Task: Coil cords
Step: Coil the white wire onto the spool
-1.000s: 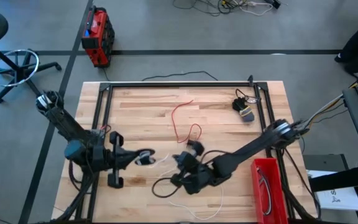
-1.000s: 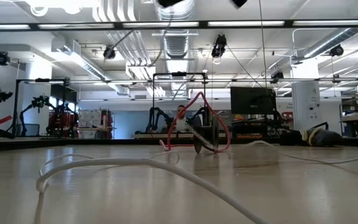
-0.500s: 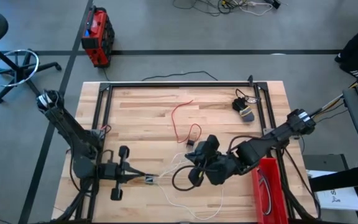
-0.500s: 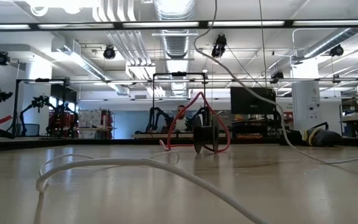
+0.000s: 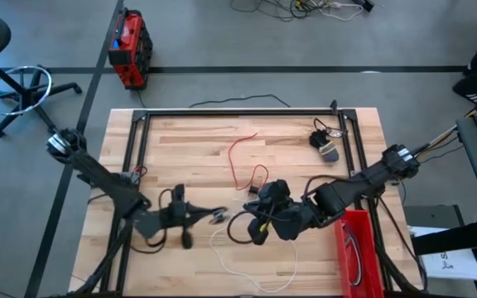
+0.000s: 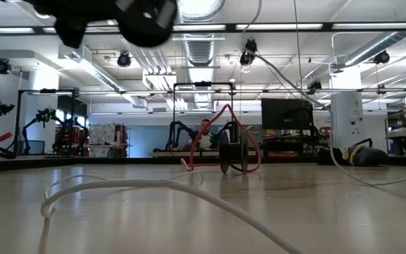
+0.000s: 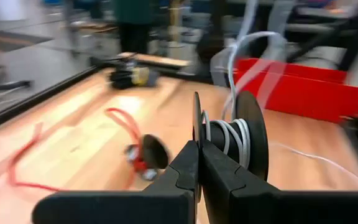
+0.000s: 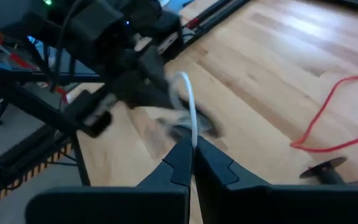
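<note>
Claws are meeting near the counter's front edge: left claw [image 5: 219,217] is clenching the white cord's black spool, right claw [image 8: 193,144] is pinching the cord; red cord [image 5: 240,161] is lying mid-counter.

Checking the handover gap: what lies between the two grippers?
In the high view, only white cord spans bare table between left gripper and right gripper.

Two dark jointed arms, black cables along their links, flat tapered black fingers [image 7: 185,171], black wrist ends
</note>
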